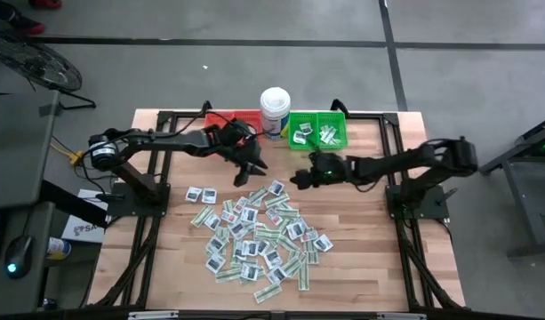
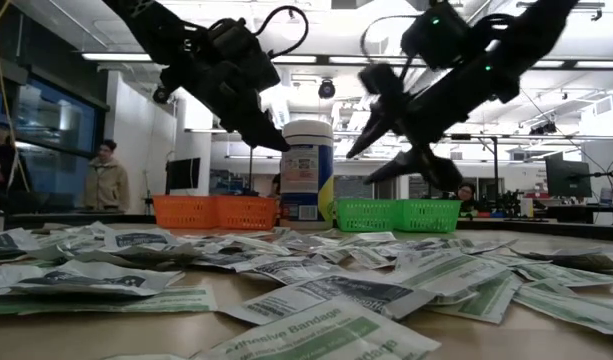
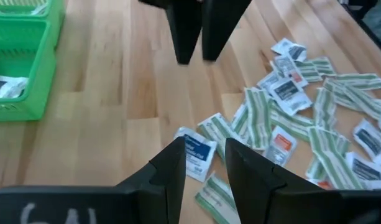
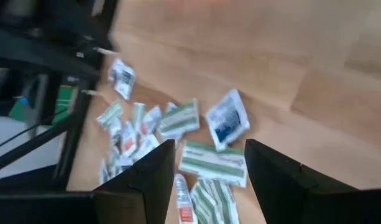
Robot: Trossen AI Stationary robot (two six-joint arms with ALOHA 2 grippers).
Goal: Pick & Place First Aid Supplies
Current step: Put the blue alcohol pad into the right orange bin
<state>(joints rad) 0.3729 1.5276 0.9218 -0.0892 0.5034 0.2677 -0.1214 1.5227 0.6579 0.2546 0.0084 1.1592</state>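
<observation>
First aid supplies [image 1: 257,236] lay scattered in a loose heap on the middle of the wooden table [image 1: 361,267], with a few packets in the green bin [image 1: 317,130]. I saw the left gripper [image 1: 251,169] raised above the heap's far edge, fingers narrowly apart and apparently empty, though I could not confirm this. The right gripper [image 1: 300,179] hovered nearby, fingers spread, holding nothing.

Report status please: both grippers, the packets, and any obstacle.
Left gripper empty, above table behind pile. Right gripper open, empty, near pile's back edge. Packets heaped mid-table, some in green bin. No obstacle seen.
</observation>
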